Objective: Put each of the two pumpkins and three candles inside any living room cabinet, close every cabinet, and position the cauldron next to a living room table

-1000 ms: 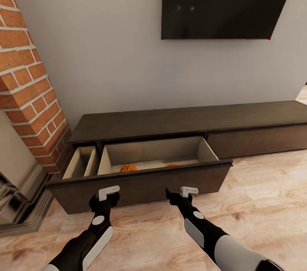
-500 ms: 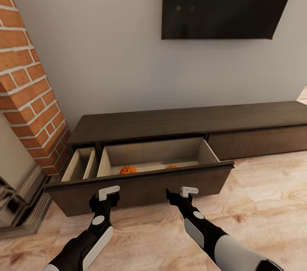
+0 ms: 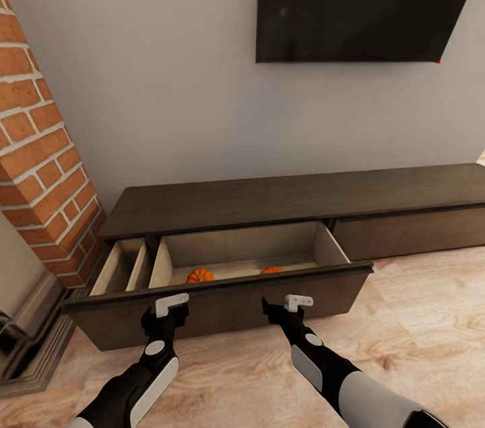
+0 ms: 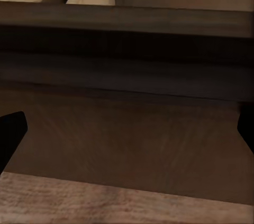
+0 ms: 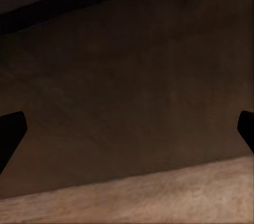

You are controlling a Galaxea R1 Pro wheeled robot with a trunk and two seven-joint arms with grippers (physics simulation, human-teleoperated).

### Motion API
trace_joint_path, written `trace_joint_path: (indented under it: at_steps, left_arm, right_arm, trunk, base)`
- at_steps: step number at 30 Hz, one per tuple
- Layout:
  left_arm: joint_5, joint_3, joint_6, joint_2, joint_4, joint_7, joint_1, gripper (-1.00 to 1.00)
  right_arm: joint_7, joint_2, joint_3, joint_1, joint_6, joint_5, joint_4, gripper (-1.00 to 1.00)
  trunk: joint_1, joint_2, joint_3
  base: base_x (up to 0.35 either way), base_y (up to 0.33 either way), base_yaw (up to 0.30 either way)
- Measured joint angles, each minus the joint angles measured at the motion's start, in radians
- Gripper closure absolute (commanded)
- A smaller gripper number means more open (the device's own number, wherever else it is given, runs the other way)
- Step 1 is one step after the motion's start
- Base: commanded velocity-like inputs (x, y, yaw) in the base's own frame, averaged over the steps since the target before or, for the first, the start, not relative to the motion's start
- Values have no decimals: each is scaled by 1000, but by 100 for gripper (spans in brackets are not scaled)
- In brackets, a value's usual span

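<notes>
Left gripper [image 3: 164, 317] and right gripper [image 3: 279, 313] both sit just in front of the cabinet [image 3: 296, 195] drawer front [image 3: 222, 303], jaws apart and empty. Two pumpkins [image 3: 200, 276] are already inside the open drawer. I'd push evenly with both arms so the wide drawer slides in straight instead of jamming.

The cabinet [image 3: 296, 195] was dark brown wood with pale tan drawer insides, and two orange pumpkins [image 3: 201, 276] sat in there. At 9 o'clock was red brick [image 3: 40, 165] with white mortar; the floor [image 3: 417, 320] was light wood grain.
</notes>
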Motion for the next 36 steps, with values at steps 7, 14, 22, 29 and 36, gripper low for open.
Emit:
trace_joint_path:
  at_steps: [7,14,22,29,36]
  left_arm:
    - [1,0,1,-2,1,1,1,-100]
    - [2,-1,1,-2,0,-2,0,-100]
    - [2,-3,1,-3,0,-3,1,-100]
    - [1,-5,1,-3,0,-2,1,-100]
    - [-8,-6,0,-2,-2,0,0,-100]
  right_arm:
    - [0,0,0,0,0,0,0,-100]
    - [-1,0,0,0,2,0,0,-100]
    - [-1,0,0,0,2,0,0,-100]
    - [0,0,1,0,2,0,0,-100]
    - [0,0,0,0,2,0,0,-100]
  trunk:
    - [-1,0,0]
    - [-1,0,0]
    - [-1,0,0]
    - [-1,0,0]
    - [0,0,0]
  base:
    - [266,4,0]
    - [324,89,0]
    - [324,107,0]
    - [314,94,0]
    - [138,6,0]
